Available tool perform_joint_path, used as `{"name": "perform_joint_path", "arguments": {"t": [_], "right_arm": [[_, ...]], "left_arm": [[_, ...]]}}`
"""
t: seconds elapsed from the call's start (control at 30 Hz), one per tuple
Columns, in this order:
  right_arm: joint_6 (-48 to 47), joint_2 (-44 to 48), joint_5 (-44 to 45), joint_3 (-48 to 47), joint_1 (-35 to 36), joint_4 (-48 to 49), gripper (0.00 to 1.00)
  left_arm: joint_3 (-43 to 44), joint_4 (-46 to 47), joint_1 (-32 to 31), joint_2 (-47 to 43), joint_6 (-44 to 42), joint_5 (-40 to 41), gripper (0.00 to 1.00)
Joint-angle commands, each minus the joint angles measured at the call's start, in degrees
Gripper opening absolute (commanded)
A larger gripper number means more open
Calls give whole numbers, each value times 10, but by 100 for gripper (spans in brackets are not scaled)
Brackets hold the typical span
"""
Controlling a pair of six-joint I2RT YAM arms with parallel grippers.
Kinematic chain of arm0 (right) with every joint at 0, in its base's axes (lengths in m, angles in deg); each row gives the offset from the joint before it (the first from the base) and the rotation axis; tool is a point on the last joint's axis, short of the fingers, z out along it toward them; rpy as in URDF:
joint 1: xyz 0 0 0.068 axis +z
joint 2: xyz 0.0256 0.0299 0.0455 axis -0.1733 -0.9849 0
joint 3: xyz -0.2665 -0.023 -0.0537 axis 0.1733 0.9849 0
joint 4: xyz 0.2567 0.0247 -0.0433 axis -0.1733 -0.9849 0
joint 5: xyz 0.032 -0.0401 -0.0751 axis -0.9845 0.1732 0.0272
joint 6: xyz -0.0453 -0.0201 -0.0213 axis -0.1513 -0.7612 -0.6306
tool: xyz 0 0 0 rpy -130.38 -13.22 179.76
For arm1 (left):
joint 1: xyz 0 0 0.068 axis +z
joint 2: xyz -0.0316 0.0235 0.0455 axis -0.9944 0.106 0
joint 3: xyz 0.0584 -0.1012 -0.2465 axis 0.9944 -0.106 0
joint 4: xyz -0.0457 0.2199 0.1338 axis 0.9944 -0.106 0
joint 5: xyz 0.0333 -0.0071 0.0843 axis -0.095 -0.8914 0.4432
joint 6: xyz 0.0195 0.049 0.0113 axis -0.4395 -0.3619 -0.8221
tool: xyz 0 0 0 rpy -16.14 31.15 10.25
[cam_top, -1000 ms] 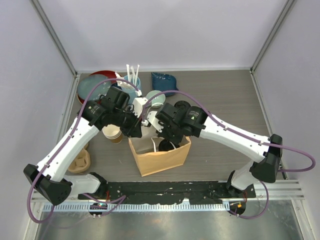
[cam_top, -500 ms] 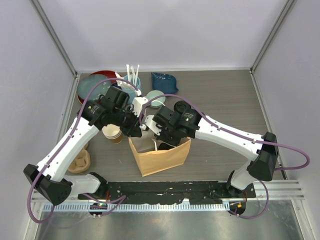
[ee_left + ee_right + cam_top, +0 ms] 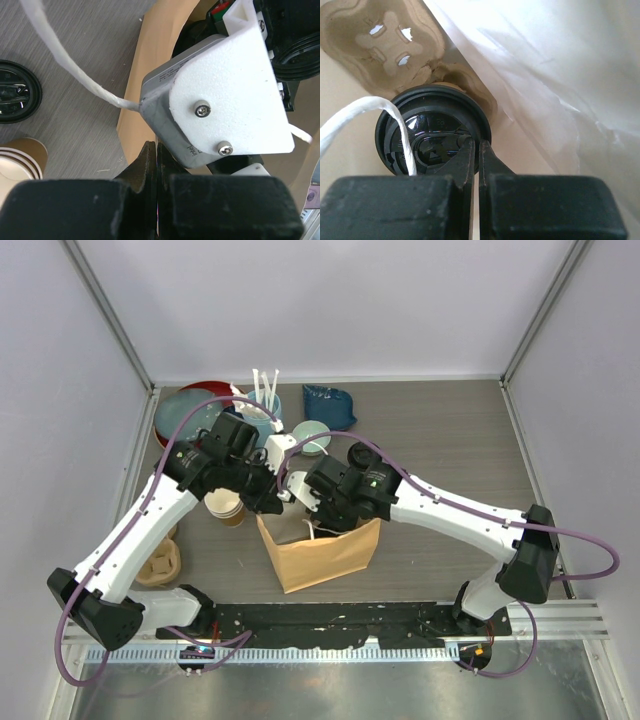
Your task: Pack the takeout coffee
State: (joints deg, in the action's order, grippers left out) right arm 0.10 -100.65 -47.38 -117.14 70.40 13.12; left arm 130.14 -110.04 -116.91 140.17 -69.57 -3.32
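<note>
From above, both arms meet over the open bag (image 3: 322,558) on the counter (image 3: 450,435), with the right hand (image 3: 318,519) down inside it. The left wrist view shows the left hand (image 3: 157,151) clamped on the bag's rim, apparently holding it open. The right wrist view shows one lidded cup (image 3: 432,130) seated in a carrier (image 3: 385,35) inside the bag, with the right hand closed at the cup's top. So one coffee looks packed, and I cannot find the second.

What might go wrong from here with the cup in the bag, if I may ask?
The white cord lies across the lidded cup beside the right tool; withdrawing may snag it. The tool sits at the lid's rim, so pressure might tilt the cup in its pulp carrier. The left tool pinches the paper bag; a tug could tear it.
</note>
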Motion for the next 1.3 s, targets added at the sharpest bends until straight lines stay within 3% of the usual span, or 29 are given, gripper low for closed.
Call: {"name": "perform_joint_path", "arguments": {"t": [0.0,0.8,1.27], "right_arm": [[10,-12,12,32,1,23,1],[32,25,48,79,1,72,1],[114,20,105,6,1,-41,1]], "left_arm": [[10,23,-2,-20,-10,-35,0],[14,8,-2,-26,-29,-33,0],[23,-12,-3,-26,-61,-8,0]]}}
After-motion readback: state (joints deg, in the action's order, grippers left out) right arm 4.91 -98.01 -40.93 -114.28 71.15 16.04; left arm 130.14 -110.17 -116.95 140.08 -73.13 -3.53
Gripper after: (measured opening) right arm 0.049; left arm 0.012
